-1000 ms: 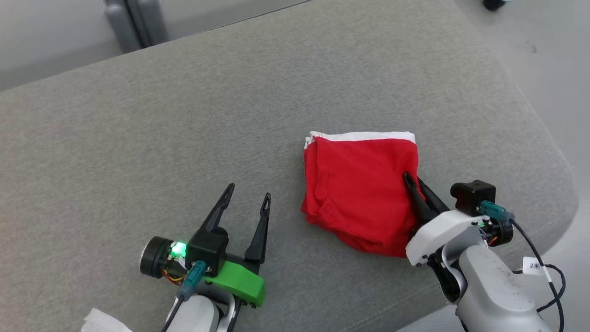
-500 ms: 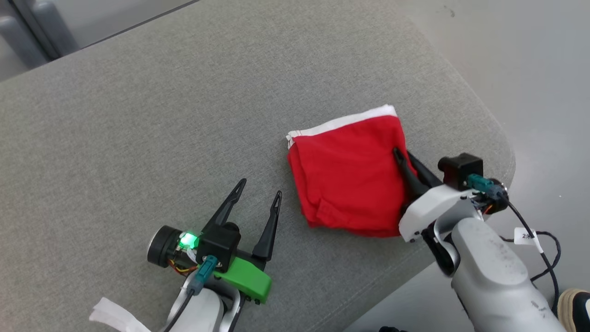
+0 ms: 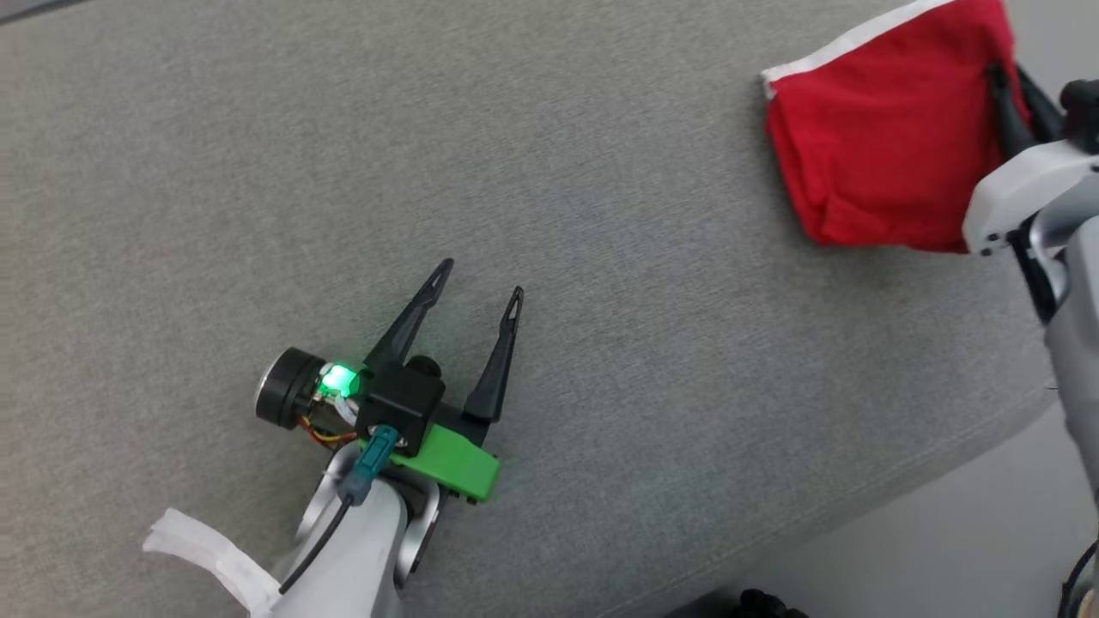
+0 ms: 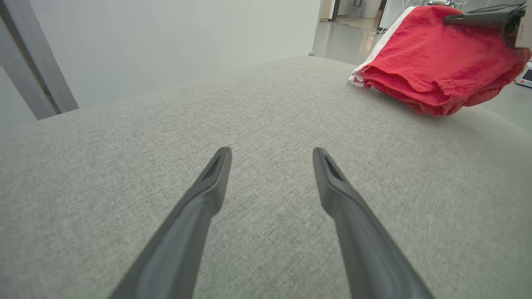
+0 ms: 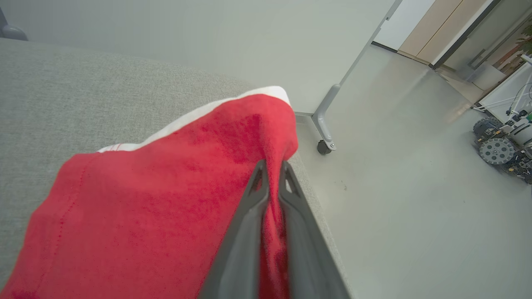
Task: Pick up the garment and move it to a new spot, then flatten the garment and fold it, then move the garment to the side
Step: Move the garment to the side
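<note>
A folded red garment with a white band along its far edge lies near the grey cushion's right end, in the head view's upper right. My right gripper is shut on its right edge, red cloth pinched between the fingers. In the left wrist view the garment appears at the upper right, slightly raised at the held side. My left gripper hovers open over bare cushion at lower centre, well left of the garment, nothing between its fingers.
The grey fabric cushion spans most of the head view; its front edge runs along the lower right to pale floor. A wheeled frame leg and a small wheeled machine stand on the floor beyond the cushion's end.
The head camera has swung left, shifting the picture. The garment, still held by my right gripper, now sits nearer the cushion's right end. My left gripper stays open in about the same pose.
</note>
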`<state>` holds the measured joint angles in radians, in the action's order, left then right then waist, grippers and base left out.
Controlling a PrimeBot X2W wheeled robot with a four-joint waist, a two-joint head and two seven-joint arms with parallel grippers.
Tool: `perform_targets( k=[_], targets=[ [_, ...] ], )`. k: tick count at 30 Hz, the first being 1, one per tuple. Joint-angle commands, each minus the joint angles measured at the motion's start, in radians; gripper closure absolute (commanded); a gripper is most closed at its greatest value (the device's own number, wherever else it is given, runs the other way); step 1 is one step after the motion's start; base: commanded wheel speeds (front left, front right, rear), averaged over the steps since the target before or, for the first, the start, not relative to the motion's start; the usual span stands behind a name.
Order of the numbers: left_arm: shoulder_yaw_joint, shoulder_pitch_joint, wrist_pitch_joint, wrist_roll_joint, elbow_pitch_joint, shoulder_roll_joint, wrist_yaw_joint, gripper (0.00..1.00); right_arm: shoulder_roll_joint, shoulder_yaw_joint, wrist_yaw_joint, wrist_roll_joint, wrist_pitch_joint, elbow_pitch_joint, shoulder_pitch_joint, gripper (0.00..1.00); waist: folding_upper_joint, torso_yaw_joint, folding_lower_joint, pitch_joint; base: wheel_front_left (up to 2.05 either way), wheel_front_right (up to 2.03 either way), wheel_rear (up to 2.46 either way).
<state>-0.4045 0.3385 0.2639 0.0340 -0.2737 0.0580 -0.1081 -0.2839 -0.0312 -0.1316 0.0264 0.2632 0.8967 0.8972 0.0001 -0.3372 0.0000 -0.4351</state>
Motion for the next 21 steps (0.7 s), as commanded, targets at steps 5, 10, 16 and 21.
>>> perform_targets(
  k=[5, 10, 16, 21],
  targets=[
    [0.001, 0.052, 0.0, -0.015, 0.01, 0.006, -0.004, 0.0, -0.075, -0.151, 0.002, 0.116, 0.002, 0.075, 0.08, 0.92, -0.0001, 0.163, 0.0, -0.135, 0.0, 0.0, 0.0],
    [0.014, 0.063, 0.0, -0.008, 0.009, 0.005, 0.006, 0.0, -0.068, -0.342, 0.002, 0.259, 0.002, -0.02, 0.078, 0.0, -0.0001, 0.185, 0.0, -0.122, 0.0, 0.0, 0.0],
    [0.026, 0.031, 0.0, 0.011, 0.004, -0.001, 0.025, 0.0, 0.024, -0.404, 0.002, 0.269, 0.002, -0.188, 0.05, 0.0, -0.0001, 0.2, 0.0, -0.059, 0.0, 0.0, 0.0],
    [0.059, 0.007, 0.0, 0.031, 0.009, -0.004, 0.053, 0.0, 0.104, -0.324, 0.002, 0.137, 0.002, -0.388, -0.001, 0.0, -0.0001, 0.22, 0.0, 0.001, 0.0, 0.0, 0.0]
  ],
)
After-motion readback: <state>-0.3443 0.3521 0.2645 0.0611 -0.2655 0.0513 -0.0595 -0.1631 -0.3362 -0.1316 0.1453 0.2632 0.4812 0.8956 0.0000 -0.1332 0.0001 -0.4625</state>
